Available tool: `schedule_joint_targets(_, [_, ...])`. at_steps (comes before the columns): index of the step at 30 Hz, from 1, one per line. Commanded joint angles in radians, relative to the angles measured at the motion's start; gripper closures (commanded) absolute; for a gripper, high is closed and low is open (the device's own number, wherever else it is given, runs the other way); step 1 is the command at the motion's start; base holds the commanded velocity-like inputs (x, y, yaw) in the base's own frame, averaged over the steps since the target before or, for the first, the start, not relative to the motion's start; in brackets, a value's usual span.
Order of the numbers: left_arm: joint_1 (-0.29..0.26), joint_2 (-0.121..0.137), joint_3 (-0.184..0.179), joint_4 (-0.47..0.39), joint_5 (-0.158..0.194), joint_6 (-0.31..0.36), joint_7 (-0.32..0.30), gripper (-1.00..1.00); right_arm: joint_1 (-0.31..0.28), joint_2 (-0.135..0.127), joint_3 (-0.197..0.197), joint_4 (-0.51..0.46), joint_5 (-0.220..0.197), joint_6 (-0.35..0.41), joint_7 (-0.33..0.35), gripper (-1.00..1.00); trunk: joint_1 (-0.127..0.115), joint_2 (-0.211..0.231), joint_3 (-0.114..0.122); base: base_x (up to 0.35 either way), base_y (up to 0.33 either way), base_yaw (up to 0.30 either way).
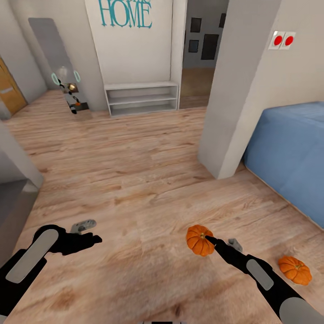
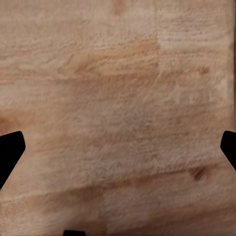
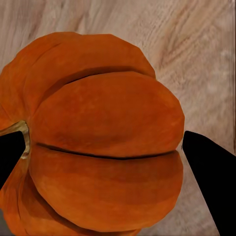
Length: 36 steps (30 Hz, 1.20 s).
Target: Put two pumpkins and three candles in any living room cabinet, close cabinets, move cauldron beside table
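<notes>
Pumpkins number two: one (image 1: 200, 240) between right fingers (image 3: 206, 172), one (image 1: 294, 270) floored.

A home interior: pale wood floor (image 1: 135, 180), a wall lettered "HOME" (image 1: 125, 13) in teal above a low white shelf (image 1: 141, 98), a blue sofa (image 1: 292, 153) (only its corner visible), and framed pictures (image 1: 203, 38) through a doorway.

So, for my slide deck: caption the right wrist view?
Right gripper closed around a ribbed round orange pumpkin above the light wood-plank floor.
</notes>
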Motion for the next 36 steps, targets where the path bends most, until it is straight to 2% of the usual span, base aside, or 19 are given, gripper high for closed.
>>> schedule_joint_targets(1, [-0.001,0.001,-0.001,-0.001,0.01,0.0,0.01,-1.0,-0.001,-0.001,0.004,0.0,-0.007,0.002,-0.001,1.0,0.0,0.0,-0.001,0.051,0.065,-0.281])
schedule_joint_targets(36, [-0.001,0.001,0.002,-0.001,0.01,-0.001,0.01,-1.0,-0.001,-0.002,0.003,0.002,-0.007,-0.012,-0.001,1.0,0.0,0.0,-0.001,0.002,0.003,-0.281])
